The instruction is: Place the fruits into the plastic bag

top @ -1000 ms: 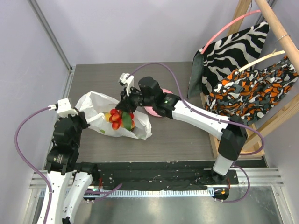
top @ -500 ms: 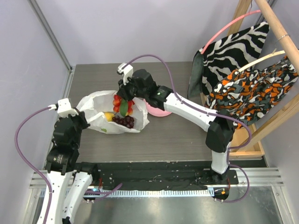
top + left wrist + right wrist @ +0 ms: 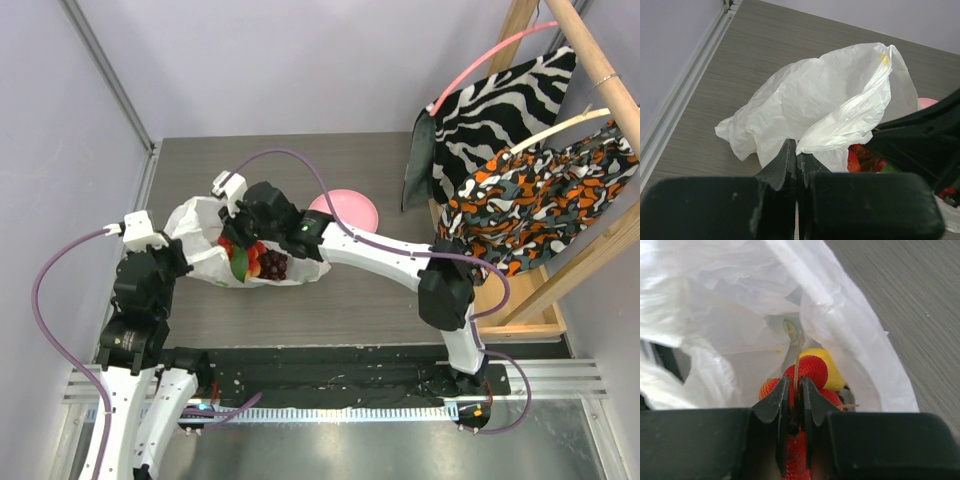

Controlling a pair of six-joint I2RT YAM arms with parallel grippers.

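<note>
At the mouth of the plastic bag (image 3: pixel 200 228): lowering the fruits (image 3: pixel 807 371) inside.
Pinching the cluster's thin stem in the closed right gripper (image 3: pixel 795 390); clamping the bag's rim in the tight-pressed left gripper (image 3: pixel 796 159). Next, probably: releasing the stem, lifting clear of the film.

the table (image 3: pixel 380 290) is a grey-brown board with a fine wood grain, closed in by pale walls at the far side and the left, where a light metal rail (image 3: pixel 148 180) runs along its edge. two things lie on it. the plastic bag (image 3: pixel 200 222), white and crumpled, sits left of the middle (red and dark fruits (image 3: pixel 270 265) show inside its mouth, not on the board). the round pink plate (image 3: pixel 352 207) lies flat near the bag, to its right and a little farther back; whether they touch cannot be told. at the right edge stands the foot of a wooden rack (image 3: pixel 512 328).
</note>
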